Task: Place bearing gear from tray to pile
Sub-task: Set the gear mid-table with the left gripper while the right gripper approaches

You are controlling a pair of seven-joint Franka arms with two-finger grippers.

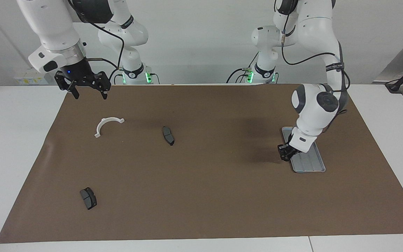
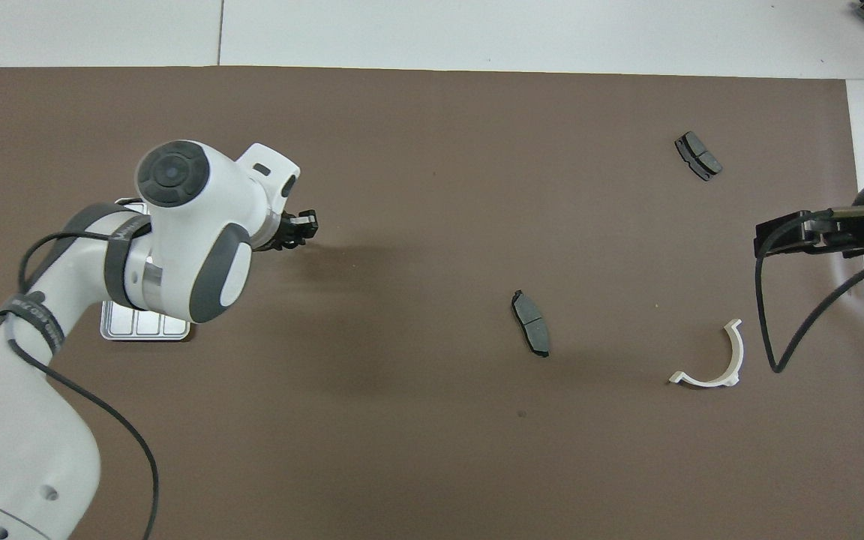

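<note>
Facing view: left gripper [image 1: 285, 154] low at the tray's [image 1: 311, 162] edge

Its jaws look clenched, on what I cannot tell; no bearing gear shows. Right gripper [image 1: 87, 91] waits, jaws released, up at twelve o'clock of the white half-ring bracket [image 1: 107, 125]. One brake pad [image 1: 168, 135] lies at three o'clock from it, another brake pad [image 1: 88, 198] at six

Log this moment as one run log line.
left pincer: low at tray edge, grip unclear | right pincer: open, waiting above mat edge | pile: white bracket, two brake pads
</note>
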